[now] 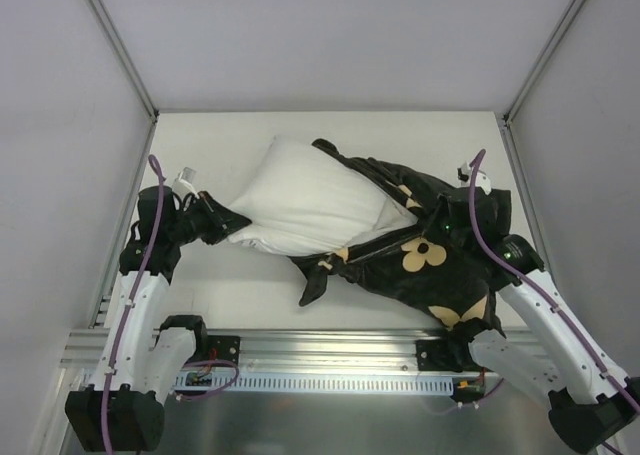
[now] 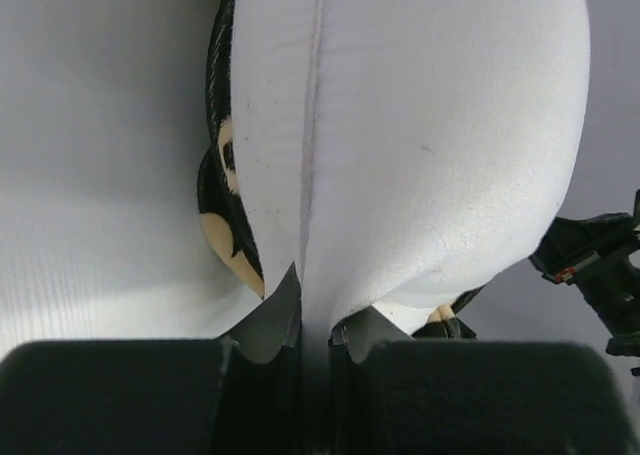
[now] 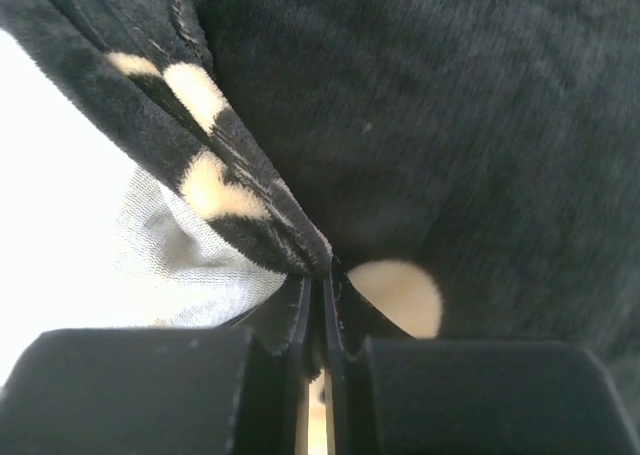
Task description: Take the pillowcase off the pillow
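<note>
**Black plush cover is half off the white pillow**

The big soft black plush pillowcase with tan flowers and stars [image 1: 445, 275] lies in the middle right of the top view, on the pale table [image 1: 230, 145]. The big plain white puffy pillow [image 1: 310, 200] pokes out of it toward the upper left of the frame. More than half of the pillow is bare. Its lower right end is inside the cover's open mouth.

The left gripper [image 2: 315, 325] is closed tight. It pinches the white pillow's cloth by the seam, at the left of the top view. The right gripper [image 3: 322, 285] is closed tight too. It has a fold of the black plush between its two fingers, at the right of the frame.

The step now looks like pulling the two apart. To do it well, the left arm should hold the pillow in place. The right arm should draw the cover away toward the lower right, along the pillow's long side. A slow, straight pull is best. A sideways tug could bunch the plush around the pillow's hidden corners.
</note>
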Controlling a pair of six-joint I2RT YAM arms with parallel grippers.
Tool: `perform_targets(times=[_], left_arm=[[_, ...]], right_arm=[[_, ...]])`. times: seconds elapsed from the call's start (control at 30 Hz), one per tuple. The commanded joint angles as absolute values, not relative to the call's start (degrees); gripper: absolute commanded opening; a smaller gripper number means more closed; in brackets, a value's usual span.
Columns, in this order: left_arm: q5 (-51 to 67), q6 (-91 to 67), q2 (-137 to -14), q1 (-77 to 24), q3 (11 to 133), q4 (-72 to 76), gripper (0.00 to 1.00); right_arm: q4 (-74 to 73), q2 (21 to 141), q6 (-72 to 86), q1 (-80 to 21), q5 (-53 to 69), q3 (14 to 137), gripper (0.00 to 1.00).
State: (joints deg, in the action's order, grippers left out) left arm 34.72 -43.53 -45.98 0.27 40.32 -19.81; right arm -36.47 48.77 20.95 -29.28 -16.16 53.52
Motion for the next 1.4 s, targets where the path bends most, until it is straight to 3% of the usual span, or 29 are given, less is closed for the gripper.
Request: perform_targets(times=[0.0,0.2,0.23,0.27,0.33,0.37,0.63,0.73,0.87,0.97,1.0,1.03,1.07,1.1,1.17,1.23,1.27,1.3,1.33,1.37], left_arm=[[30.8,-45.0,-42.7,8.3,42.5,-19.6,0.0],[38.4,-43.6,-37.5,8.5,38.7,-19.6,0.0],[39.8,-42.7,-36.5,8.4,38.6,-19.7,0.07],[41.3,-41.8,-36.2,8.4,39.1,-19.6,0.42],[44.7,-38.9,-36.0,7.9,40.6,-19.9,0.72],[45.3,-37.9,-36.1,7.5,42.5,-20.2,0.98],[32.4,-28.0,-44.2,5.3,52.7,-27.9,0.99],[31.0,-27.2,-55.2,3.4,55.5,-27.9,0.99],[25.2,-26.4,-64.9,-6.4,61.9,-27.7,0.99],[22.9,-26.3,-72.1,-10.4,67.0,-27.7,0.99],[22.2,-26.4,-73.7,-10.9,68.1,-27.7,0.99],[22.4,-26.8,-76.6,-11.6,69.9,-27.7,0.99],[22.4,-27.0,-77.9,-11.8,70.6,-27.7,0.99],[23.5,-27.2,-79.3,-12.2,71.3,-27.4,0.99],[24.5,-27.2,-81.9,-13.2,72.2,-27.2,0.95],[25.0,-27.1,-82.2,-14.7,71.5,-26.6,0.69],[25.0,-27.6,-81.9,-14.9,71.0,-26.4,0.27],[25.0,-27.9,-81.0,-14.9,70.4,-25.9,0.06],[25.2,-28.3,-80.4,-14.9,69.3,-25.9,0.0],[25.2,-28.9,-78.9,-14.9,68.6,-25.5,0.0]], right_arm=[[-43.1,45.2,19.2,-25.1,-22.3,51.8,0.01],[-38.2,44.0,18.1,-25.2,-12.7,48.0,0.01],[-36.7,43.5,17.8,-25.4,-10.5,46.9,0.01],[-35.4,43.2,17.5,-25.7,-6.9,46.0,0.01],[-33.0,43.2,17.3,-28.1,-5.0,44.5,0.01],[-32.3,43.4,16.5,-29.4,-5.3,44.6,0.01],[-32.3,46.4,13.4,-44.9,-10.8,48.8,0.01],[-32.3,47.1,13.0,-48.3,-10.5,49.4,0.01],[-33.9,50.7,12.1,-51.7,-11.2,50.5,0.12],[-37.7,53.6,11.1,-53.9,-14.3,53.2,0.41],[-38.7,54.0,10.9,-54.7,-15.5,54.3,0.63],[-40.7,54.4,10.3,-54.9,-18.3,56.4,0.77],[-41.2,54.3,9.8,-54.9,-19.5,56.4,0.77],[-41.6,54.2,9.2,-55.0,-20.5,58.7,0.87],[-41.6,54.1,7.0,-54.8,-23.4,61.3,0.93],[-41.3,55.7,5.5,-54.7,-25.6,66.7,0.96],[-41.1,56.8,3.8,-54.2,-26.1,68.5,0.96],[-40.8,59.6,2.9,-53.9,-26.3,72.3,0.97],[-40.7,61.6,2.2,-53.3,-26.1,74.3,0.97],[-40.7,66.0,1.1,-51.4,-25.4,78.6,0.97]])
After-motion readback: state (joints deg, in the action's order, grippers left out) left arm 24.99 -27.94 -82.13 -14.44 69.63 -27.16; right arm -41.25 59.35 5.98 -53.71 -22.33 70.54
